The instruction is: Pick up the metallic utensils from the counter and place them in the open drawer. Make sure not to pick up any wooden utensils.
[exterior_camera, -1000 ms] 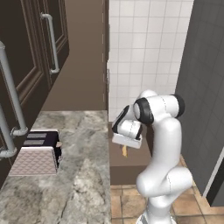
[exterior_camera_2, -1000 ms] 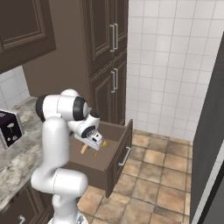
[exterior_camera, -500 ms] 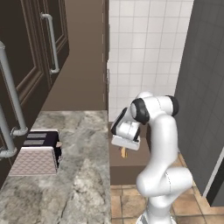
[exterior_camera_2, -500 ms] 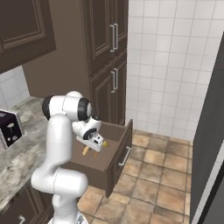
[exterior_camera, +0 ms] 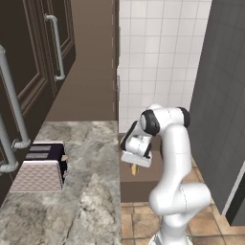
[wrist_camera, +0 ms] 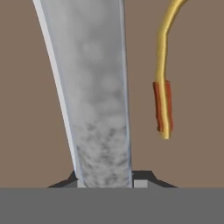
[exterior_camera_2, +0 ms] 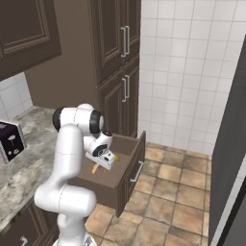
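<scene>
Hand (exterior_camera_2: 106, 161) has dipped lower into the open drawer (exterior_camera_2: 126, 174), pinching the bluish-grey utensil (wrist_camera: 98, 109).

The left base view looks forward and down from behind the arm (exterior_camera: 174, 158), over the table (exterior_camera: 91, 191) toward the far tiled wall (exterior_camera: 158, 52). The right base view looks from the other side at the same arm and drawer (exterior_camera_2: 127, 166). The hand view is very near, looking into the drawer floor (wrist_camera: 26, 109).
</scene>
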### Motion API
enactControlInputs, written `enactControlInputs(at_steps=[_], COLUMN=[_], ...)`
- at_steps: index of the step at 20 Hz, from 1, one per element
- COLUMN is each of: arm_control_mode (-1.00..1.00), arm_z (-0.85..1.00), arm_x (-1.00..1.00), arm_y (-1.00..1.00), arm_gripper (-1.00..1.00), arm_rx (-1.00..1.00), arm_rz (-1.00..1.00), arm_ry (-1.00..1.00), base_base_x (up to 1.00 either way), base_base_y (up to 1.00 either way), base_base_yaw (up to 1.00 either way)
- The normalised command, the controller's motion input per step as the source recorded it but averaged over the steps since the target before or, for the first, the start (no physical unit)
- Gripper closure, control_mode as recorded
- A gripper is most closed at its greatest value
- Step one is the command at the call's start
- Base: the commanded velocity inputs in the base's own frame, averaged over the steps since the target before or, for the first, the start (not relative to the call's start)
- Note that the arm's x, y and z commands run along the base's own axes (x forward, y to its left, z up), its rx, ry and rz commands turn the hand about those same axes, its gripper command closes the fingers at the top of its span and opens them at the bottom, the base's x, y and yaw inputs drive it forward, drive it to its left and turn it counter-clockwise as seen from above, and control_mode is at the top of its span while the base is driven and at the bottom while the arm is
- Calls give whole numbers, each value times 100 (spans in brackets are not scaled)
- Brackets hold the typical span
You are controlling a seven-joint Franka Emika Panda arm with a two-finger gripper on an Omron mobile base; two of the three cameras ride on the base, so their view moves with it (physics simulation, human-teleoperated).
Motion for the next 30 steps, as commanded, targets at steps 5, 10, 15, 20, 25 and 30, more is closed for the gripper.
enactControlInputs(at_steps=[5, 10, 15, 20, 25, 30], arm_control_mode=[-100, -100, -100, -100, -100, -100], arm_z=[-33, -42, -43, -32, -15, 10], arm_x=[9, 11, 18, 12, 8, -13], arm_y=[0, 5, 16, 14, 4, -3], arm_gripper=[100, 100, 100, 100, -100, -100], arm_rx=[0, 0, 0, 0, 0, 0], arm_rz=[0, 0, 0, 0, 0, 0], arm_ry=[2, 5, 7, 4, 2, -3], base_base_x=[0, 0, 0, 0, 0, 0], base_base_y=[0, 0, 0, 0, 0, 0], base_base_yaw=[0, 0, 0, 0, 0, 0])
